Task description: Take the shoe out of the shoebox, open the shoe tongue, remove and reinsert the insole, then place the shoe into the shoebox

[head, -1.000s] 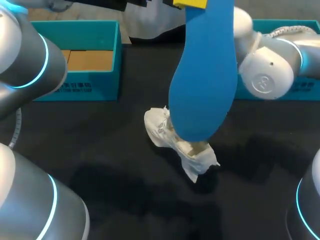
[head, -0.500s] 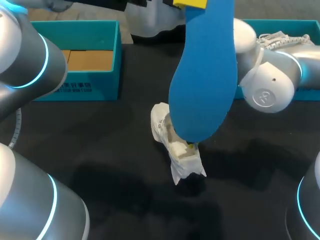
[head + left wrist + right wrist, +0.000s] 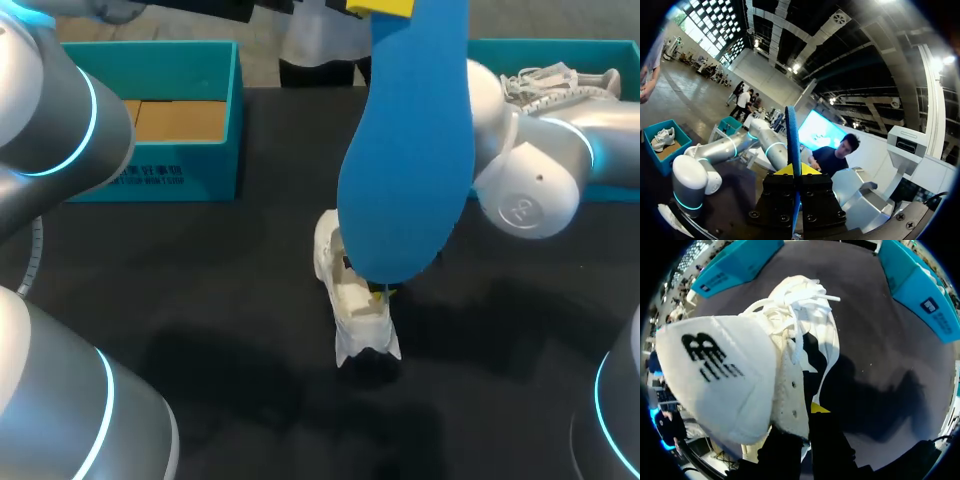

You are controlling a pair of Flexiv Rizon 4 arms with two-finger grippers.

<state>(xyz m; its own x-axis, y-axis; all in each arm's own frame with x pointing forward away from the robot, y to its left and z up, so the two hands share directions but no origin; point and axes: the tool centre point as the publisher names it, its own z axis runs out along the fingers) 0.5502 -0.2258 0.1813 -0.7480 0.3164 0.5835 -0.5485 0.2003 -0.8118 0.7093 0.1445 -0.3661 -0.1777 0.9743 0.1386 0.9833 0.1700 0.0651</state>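
A: Room on the near side?
B: Bare black table in front, wide to both sides of the shoe. The shoe is mid-table, well apart from both boxes.
A: Right gripper?
B: The right gripper is clamped on the shoe's side wall at the opening, with the wall between both fingers. The tongue faces the wrist camera and the laces lie beyond it. Can't tell if the sole touches the table.
A: Left?
B: The left gripper pinches the blue insole by its narrower end. The insole hangs over the shoe, and its wide end covers part of the opening in the head view.
A: Far edge?
B: The teal left box is far left, open, with its cardboard floor showing. The teal right box is far right behind the right arm, with a second shoe in it.
A: Markings?
B: Dark logo on the tongue, dark print on the left box's front wall.
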